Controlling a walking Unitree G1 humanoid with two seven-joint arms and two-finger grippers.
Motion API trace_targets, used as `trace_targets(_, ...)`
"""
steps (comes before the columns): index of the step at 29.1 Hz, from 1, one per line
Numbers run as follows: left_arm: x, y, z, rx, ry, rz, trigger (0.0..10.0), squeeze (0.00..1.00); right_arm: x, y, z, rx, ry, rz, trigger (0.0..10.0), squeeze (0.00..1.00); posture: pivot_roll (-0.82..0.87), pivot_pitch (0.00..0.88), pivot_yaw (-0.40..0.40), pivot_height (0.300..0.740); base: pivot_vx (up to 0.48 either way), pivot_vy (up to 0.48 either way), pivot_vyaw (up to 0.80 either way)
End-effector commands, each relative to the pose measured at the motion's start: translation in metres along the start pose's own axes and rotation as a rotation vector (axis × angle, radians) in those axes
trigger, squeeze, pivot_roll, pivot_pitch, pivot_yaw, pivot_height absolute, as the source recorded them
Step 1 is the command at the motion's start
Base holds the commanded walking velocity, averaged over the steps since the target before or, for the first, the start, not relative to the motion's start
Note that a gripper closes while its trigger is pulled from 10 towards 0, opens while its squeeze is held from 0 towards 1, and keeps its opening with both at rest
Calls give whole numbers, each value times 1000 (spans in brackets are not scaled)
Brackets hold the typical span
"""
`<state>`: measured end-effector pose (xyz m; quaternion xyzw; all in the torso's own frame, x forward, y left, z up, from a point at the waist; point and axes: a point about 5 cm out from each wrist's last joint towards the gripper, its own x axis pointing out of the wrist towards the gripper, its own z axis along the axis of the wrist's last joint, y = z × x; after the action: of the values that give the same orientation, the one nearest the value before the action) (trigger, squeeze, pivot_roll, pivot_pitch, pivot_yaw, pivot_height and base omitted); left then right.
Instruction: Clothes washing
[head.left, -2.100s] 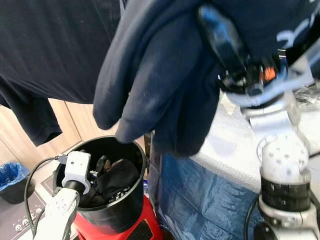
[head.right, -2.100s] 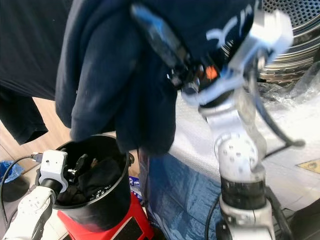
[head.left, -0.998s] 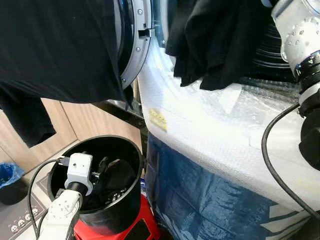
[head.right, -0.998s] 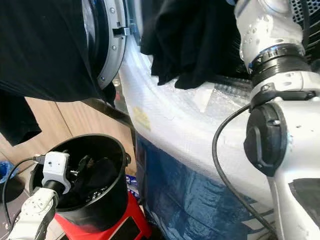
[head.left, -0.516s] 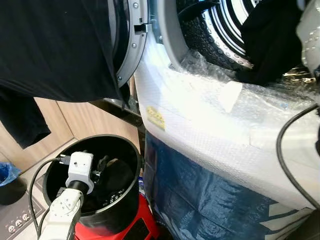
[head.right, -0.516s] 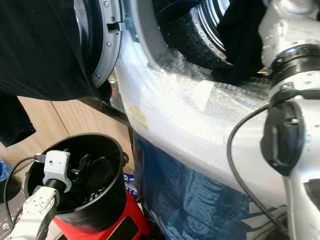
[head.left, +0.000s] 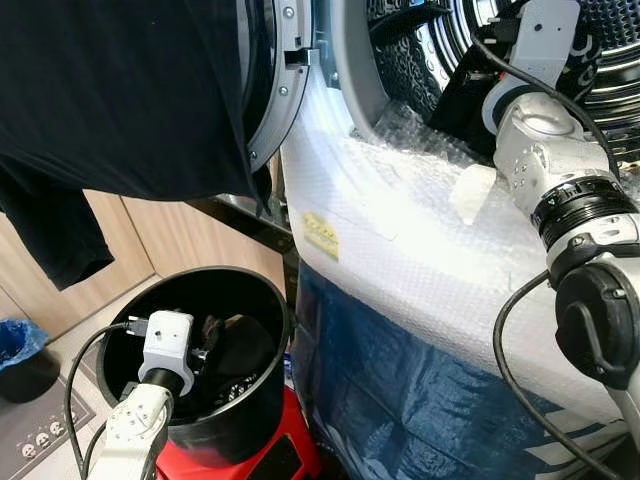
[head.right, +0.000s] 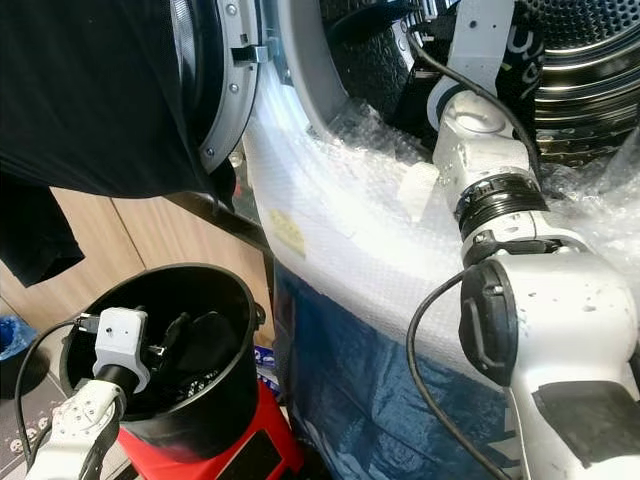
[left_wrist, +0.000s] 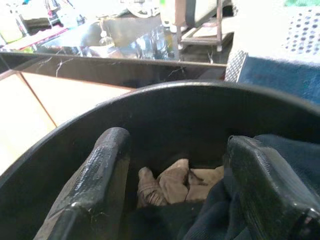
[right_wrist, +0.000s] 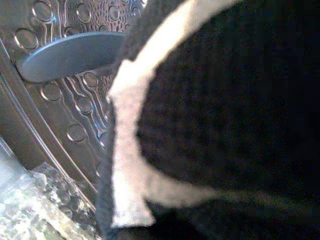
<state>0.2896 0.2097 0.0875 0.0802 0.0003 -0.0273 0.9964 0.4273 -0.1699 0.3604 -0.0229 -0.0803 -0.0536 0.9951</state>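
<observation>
The washing machine drum (head.left: 600, 60) stands open, its door (head.left: 275, 90) swung to the left. My right arm (head.left: 540, 130) reaches over the padded rim into the drum. A dark garment (head.left: 462, 95) lies just inside the opening by the wrist. In the right wrist view this black fabric with a pale edge (right_wrist: 240, 100) presses against the camera and hides the gripper, beside a drum paddle (right_wrist: 70, 55). My left gripper (left_wrist: 182, 190) is open inside the black bucket (head.left: 270, 300), above dark and beige clothes (left_wrist: 172, 185).
A black shirt (head.left: 110, 90) hangs across the upper left, over the door. Bubble wrap (head.left: 400, 240) and a blue sheet (head.left: 400, 400) cover the machine's front. The bucket sits on a red stool (head.left: 275, 460). A blue bin (head.left: 20, 350) stands on the floor at left, by wooden cabinets.
My right arm has carried the dark garment from above the bucket over to the machine and into the drum. The left gripper has stayed in the bucket.
</observation>
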Motion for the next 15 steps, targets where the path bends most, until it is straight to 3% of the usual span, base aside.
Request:
trace_targets(1,-2,2,0,22,14,0,10000,0,0,4,9,-12,-19,8,10000,1000,151,66,28,740,0,0,0)
trace_targets(8,-4,3,0,23,23,-2,10000,0,0,7,22,-24,-53,6,10000,1000,146,78,36,740,0,0,0)
trace_targets(15,-3,3,2,23,20,-5,10000,0,-1,0,40,-44,-96,-22,10000,1000,139,93,38,740,0,0,0)
